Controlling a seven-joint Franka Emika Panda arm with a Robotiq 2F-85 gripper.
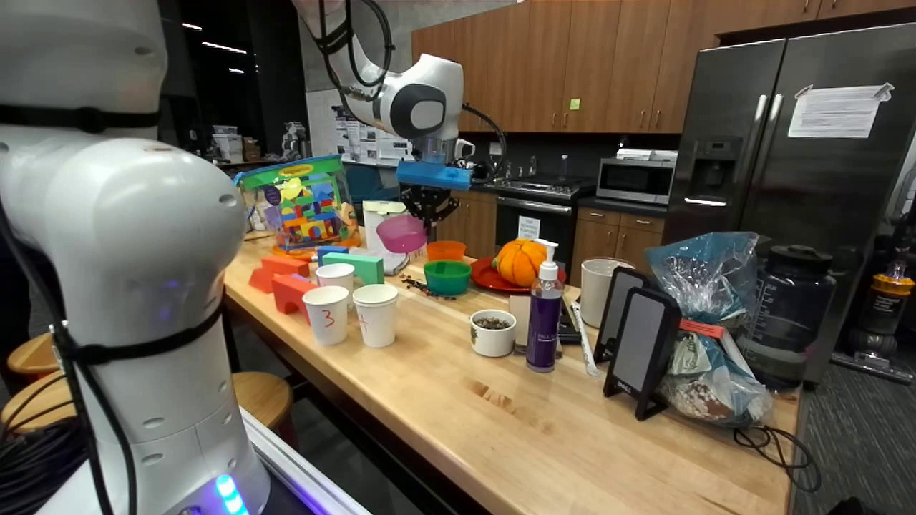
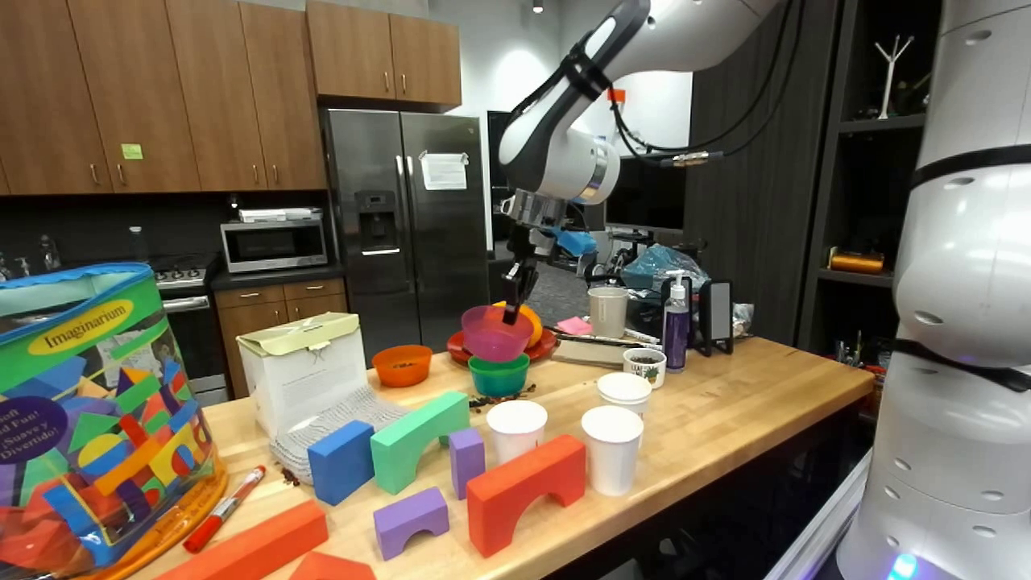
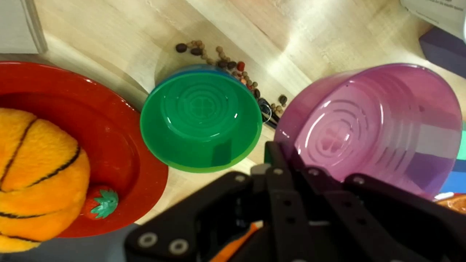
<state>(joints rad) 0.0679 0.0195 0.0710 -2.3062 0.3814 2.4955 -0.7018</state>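
Fingers (image 3: 279, 182) pinching pink bowl (image 3: 364, 127) by edge; green bowl (image 3: 201, 120) sitting below them, red plate (image 3: 122, 149) lying farther off.

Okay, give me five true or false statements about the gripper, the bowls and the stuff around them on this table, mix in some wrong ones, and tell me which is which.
1. The gripper grips the pink bowl by its edge. True.
2. The pink bowl rests on its base. False: it is held up above the table.
3. The orange pumpkin sits on the red plate. True.
4. A pump bottle lies on its side. False: the purple pump bottle stands upright.
5. Loose bean-like bits lie on the table beside the green bowl. True.
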